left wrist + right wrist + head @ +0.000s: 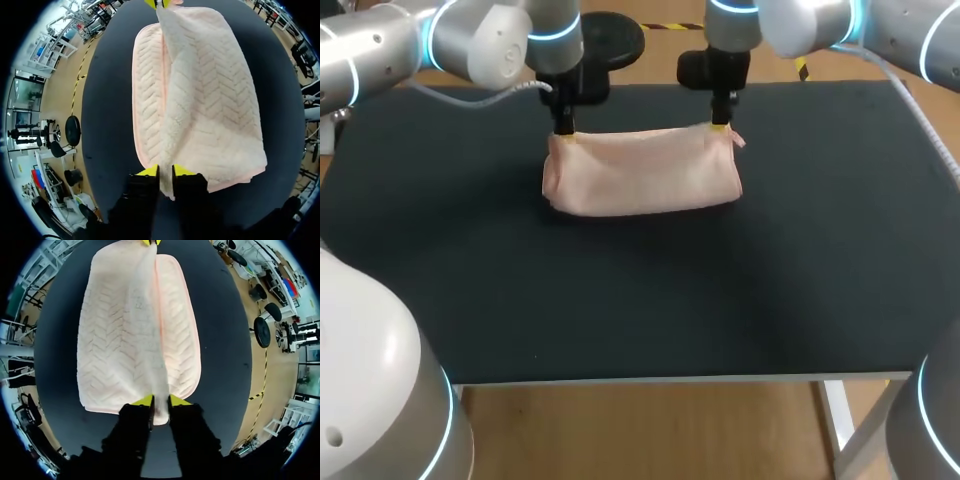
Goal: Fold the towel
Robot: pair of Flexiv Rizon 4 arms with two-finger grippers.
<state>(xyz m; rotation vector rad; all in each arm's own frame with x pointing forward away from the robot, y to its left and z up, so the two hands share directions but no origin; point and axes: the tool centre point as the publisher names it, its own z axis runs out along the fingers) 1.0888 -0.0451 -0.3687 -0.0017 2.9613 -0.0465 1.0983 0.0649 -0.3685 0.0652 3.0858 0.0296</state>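
Pinched at both ends of its raised far edge, the pale pink, herringbone-textured cloth towel (pixel 642 172) is judged soft, light and limp. It is likely to sag between holds and drag on the surface. It lies at the far middle of the black table mat (pixel 640 300), partly doubled over. The left gripper (pixel 563 133) is closed on one end of the edge and the right gripper (pixel 720 126) on the other, and these corners are judged the best hold. Only the two arms, close above that edge, could hinder the fold.
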